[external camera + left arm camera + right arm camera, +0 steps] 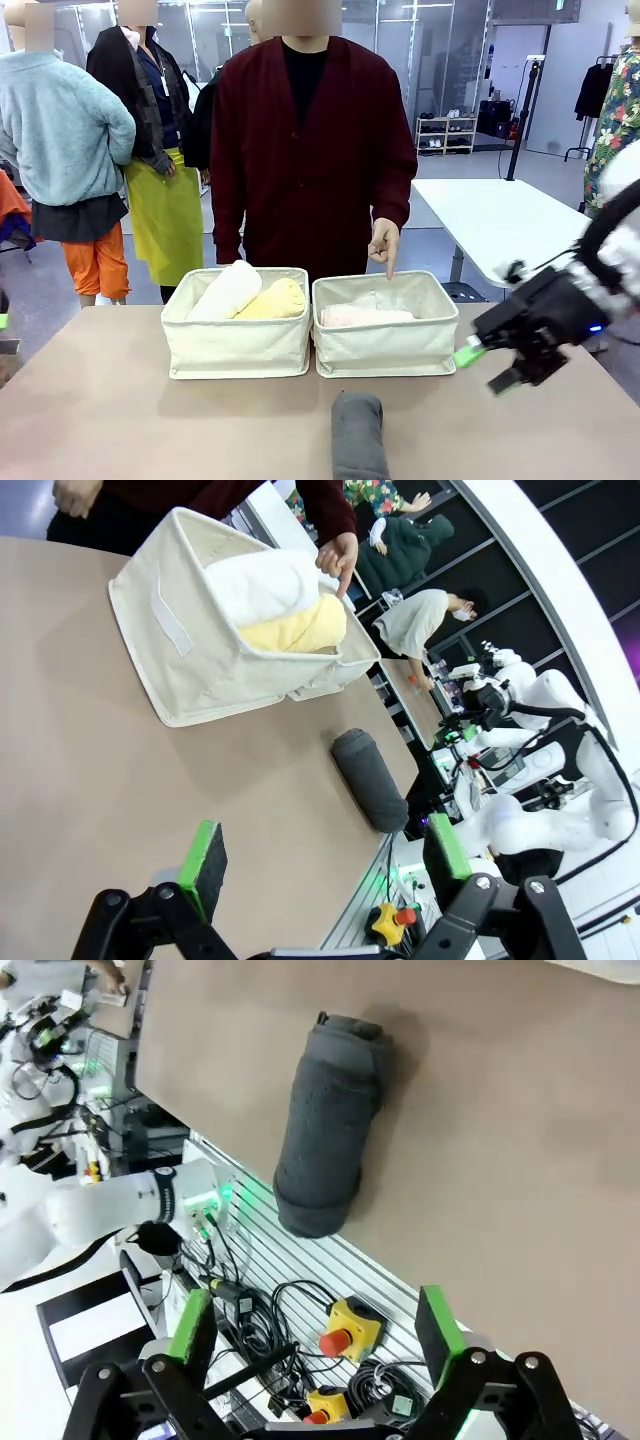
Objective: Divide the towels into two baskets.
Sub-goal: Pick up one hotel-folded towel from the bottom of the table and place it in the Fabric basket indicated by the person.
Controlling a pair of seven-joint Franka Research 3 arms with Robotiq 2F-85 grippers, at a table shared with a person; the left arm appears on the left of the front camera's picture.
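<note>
A tan counter (120,400) carries two cream canvas baskets side by side near its far edge, with a person in a dark red cardigan standing behind them. The left basket (238,345) holds two rolled towels: a white towel (226,291) lying just beside and partly over a pale yellow towel (272,299). The right basket (386,348) holds a pale pink towel (365,316), and the person's hand (383,243) points a finger down over that basket's far rim. Nearer the robot, a dark grey towel (358,432) lies alone on the counter in front of the right basket's left part, its length running away from the camera. It looks like a soft, light, loosely rolled cylinder that will squash rather than slip; it would best be taken across its middle, the fingers straddling its width so the roll does not sag or unwind at either end. At the right, the right arm's fingers (487,367) hover above the counter, well apart from the grey towel, spread wide and holding nothing. In the left wrist view, the left arm's fingers (325,865) also stand spread wide and empty above bare counter, with the grey towel and the left basket some way ahead of them.
</note>
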